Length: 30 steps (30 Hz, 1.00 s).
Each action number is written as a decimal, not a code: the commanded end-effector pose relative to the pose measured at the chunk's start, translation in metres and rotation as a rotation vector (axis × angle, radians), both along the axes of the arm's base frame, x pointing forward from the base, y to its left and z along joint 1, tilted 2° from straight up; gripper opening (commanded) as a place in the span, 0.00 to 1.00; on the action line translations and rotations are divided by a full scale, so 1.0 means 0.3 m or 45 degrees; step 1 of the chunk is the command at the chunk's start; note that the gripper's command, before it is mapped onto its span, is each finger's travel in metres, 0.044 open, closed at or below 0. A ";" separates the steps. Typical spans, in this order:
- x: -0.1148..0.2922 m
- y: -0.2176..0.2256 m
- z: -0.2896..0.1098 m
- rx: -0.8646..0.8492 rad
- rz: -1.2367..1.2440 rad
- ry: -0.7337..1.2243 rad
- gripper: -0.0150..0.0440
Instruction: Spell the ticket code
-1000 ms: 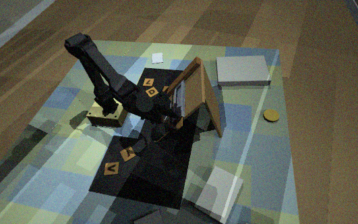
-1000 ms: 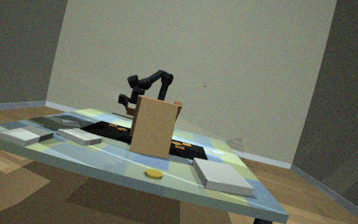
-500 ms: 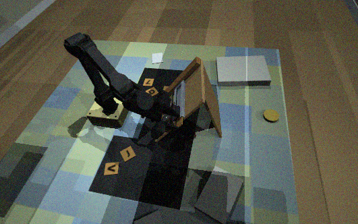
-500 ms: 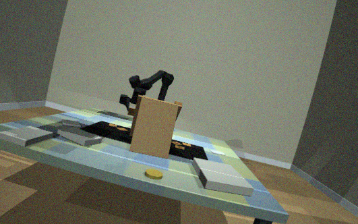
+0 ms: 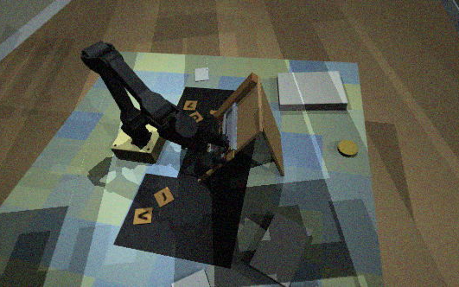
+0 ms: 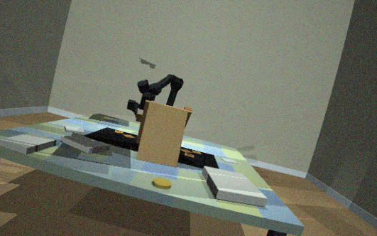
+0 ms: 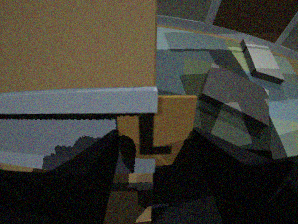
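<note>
The gripper (image 5: 221, 149) is at the board's (image 5: 247, 114) front face, near its lower end, jaws closed about halfway on a tile (image 7: 166, 121); its letter is L. The pale rail (image 7: 79, 102) runs across the board just beside that tile. Three tiles (image 5: 193, 111) lie on the dark mat behind the arm, near the board. Two more (image 5: 153, 206) lie well apart from the board, towards the mat's front. The ticket (image 5: 201, 73) lies beyond the board's top end.

Matte black jointed arm (image 5: 126, 82)
</note>
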<state>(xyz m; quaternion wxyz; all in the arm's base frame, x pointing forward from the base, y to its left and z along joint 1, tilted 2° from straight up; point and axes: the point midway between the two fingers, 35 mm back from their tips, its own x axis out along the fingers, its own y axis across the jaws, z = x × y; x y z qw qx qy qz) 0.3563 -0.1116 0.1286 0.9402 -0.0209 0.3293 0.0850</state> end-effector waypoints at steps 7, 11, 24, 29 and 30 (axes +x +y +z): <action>-0.002 0.014 0.002 0.001 -0.009 -0.002 0.25; -0.003 0.021 0.002 0.001 -0.009 -0.002 0.25; -0.006 0.043 0.003 0.001 -0.009 -0.002 0.25; -0.007 0.051 0.003 0.002 -0.009 -0.002 0.25; -0.008 0.052 0.003 0.002 -0.009 -0.002 0.25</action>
